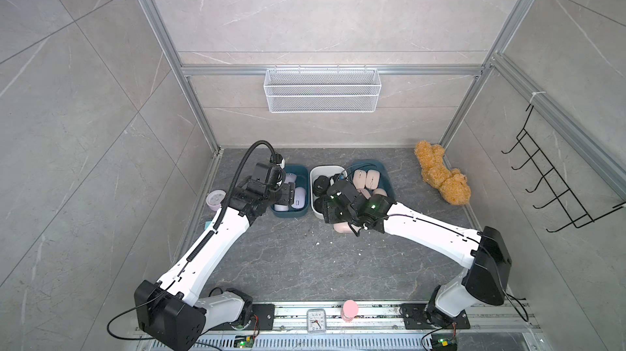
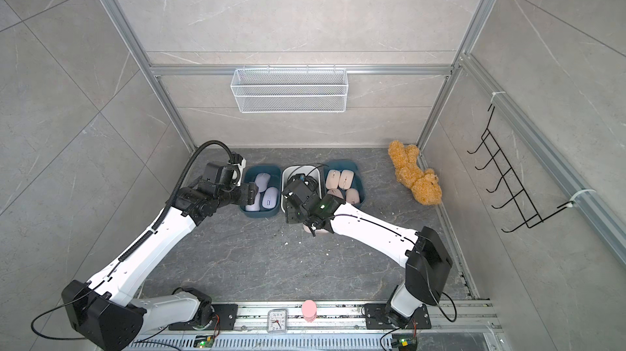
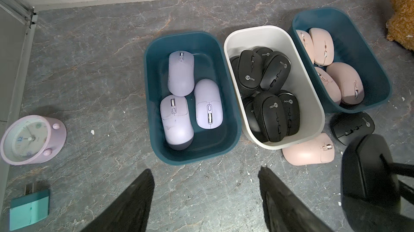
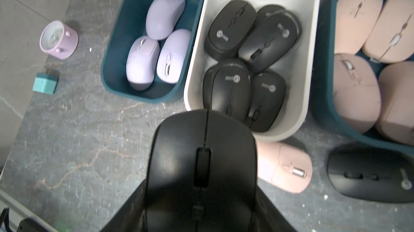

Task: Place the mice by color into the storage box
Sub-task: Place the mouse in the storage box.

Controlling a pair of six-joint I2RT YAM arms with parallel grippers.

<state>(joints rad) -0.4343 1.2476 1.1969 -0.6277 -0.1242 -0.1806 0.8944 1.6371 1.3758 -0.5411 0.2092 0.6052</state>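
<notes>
Mouse (image 4: 179, 163): matte black, oval, smoothly domed.

Pale, seemingly stone walls (image 1: 321, 10) carry a white mesh basket (image 1: 321, 90) (on the rear rail (image 1: 220, 70)) above a dark veined floor (image 1: 305, 264).

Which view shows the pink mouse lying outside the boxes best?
The left wrist view: the pink mouse shows nearly whole. In the right wrist view the held black mouse covers one end; both top views show a sliver under the right arm.
</notes>
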